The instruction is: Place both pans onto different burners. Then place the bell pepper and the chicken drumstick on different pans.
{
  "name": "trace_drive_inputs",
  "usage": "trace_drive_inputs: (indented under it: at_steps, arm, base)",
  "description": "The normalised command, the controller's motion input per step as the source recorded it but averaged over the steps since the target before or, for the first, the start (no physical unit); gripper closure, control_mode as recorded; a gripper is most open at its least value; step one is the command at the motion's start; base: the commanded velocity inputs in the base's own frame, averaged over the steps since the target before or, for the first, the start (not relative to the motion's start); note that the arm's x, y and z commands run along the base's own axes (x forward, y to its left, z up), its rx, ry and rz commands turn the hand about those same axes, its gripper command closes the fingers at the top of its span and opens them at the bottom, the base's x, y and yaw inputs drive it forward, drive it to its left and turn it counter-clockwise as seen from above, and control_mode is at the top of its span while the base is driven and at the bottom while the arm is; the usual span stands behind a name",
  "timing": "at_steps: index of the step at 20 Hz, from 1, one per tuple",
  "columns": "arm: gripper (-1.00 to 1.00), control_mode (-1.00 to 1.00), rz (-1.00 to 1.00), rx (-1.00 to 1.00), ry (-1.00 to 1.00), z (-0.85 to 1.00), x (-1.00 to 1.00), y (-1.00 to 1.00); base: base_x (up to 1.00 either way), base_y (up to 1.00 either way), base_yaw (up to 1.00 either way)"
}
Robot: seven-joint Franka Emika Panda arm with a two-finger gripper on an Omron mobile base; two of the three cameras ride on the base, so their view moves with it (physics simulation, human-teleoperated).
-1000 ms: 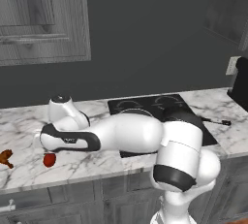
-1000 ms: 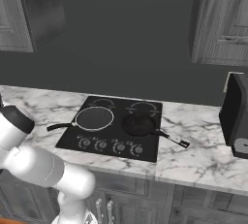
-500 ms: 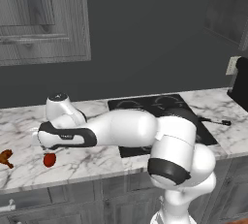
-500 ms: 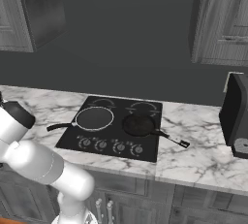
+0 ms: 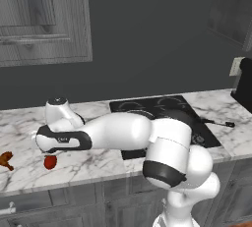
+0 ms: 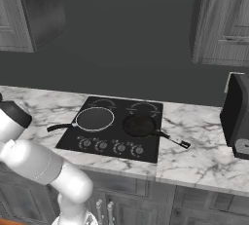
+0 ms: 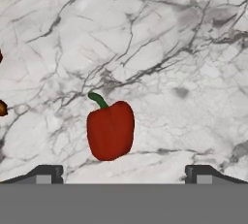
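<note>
- Surface (image 5: 93, 159): white marble w/ grey veining, polished, flat; veins run irregular in hand view.
- Bell pepper (image 7: 110, 130): glossy red, blocky-rounded, short curved green stem at top; lies on surface, ahead of the two dark finger tips (image 7: 46, 173) and a little left of the middle of their gap, not touching either. In left base view it is a small red lump (image 5: 49, 162) just under the arm's wrist end, near front edge.
- Claw (image 7: 121, 174): jaws wide apart, nothing held; tips hang above and behind the pepper.
- Chicken drumstick (image 5: 6, 159): orange-brown, matte, knobby; on surface at far left, near the pepper but apart from it.
- Cooktop (image 6: 113, 129): flat black glass, thin white ring burners, row of small round knobs along front.
- Pans: both on cooktop, separate burners. Left pan (image 6: 94, 119): round, shallow, dark w/ pale rim, thin straight handle pointing left over the glass edge. Right pan (image 6: 139, 126): dark, no pale rim, handle reaching right-front onto marble.
- Arm (image 5: 118, 131): smooth white shell, dark joint bands, stretched left across surface.
- Dark boxy appliance (image 6: 236, 117) at right end of surface.
</note>
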Motion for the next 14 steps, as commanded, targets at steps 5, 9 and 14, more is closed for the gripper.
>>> trace_drive_inputs:
  at_steps: [5,9,14]
  arm:
    - [-1.0,-1.0,0.0,0.0,0.0,-0.09,0.07,0.1]
    - [-1.0,-1.0,0.0,0.0,0.01,-0.09,0.0,0.03]
    - [-1.0,-1.0,0.0,0.0,0.0,-0.22,0.0,0.0]
  base:
    - [0.0,0.0,0.0]
    - [0.0,0.0,0.0]
    - [0.0,0.0,0.0]
